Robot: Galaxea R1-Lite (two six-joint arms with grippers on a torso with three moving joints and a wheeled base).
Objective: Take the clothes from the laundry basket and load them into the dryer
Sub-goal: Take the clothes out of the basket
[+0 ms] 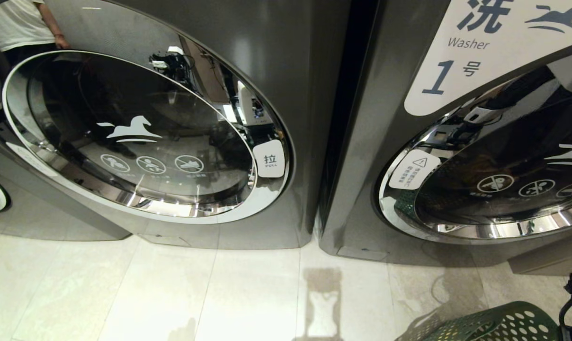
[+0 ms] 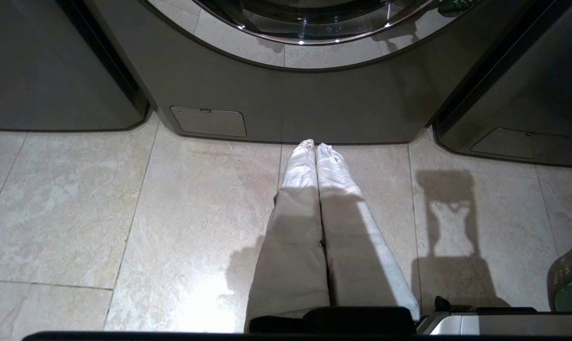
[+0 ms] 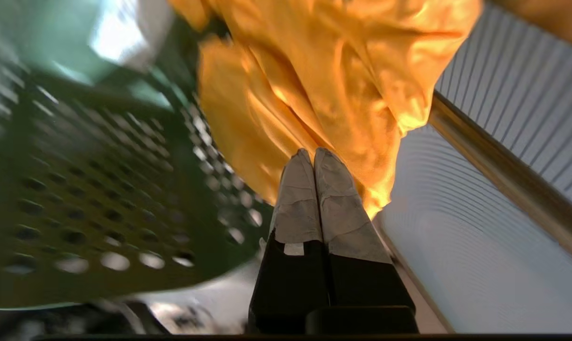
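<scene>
I've got the right gripper (image 3: pixel 314 156) down at the green laundry basket (image 3: pixel 101 189), fingers pressed together with nothing between them, their tips right against the orange garment (image 3: pixel 324 71) that spills over the rim. On the head view only a corner of that basket shows at the bottom right of the floor (image 1: pixel 172 293). The left gripper (image 2: pixel 315 148) is parked low, clenched and empty, pointing at the base of the machine in front.

Here's my worry: with the fingers shut like this they'll just shove the cloth aside, not catch it (they need to spread first). A shallow pinch could take one thin fold that slides out on the lift, and the fabric could snag in the basket's holes.

And the round door (image 1: pixel 144 137) with its pull tab (image 1: pixel 270 159) is shut, so there's nowhere to load yet.
</scene>
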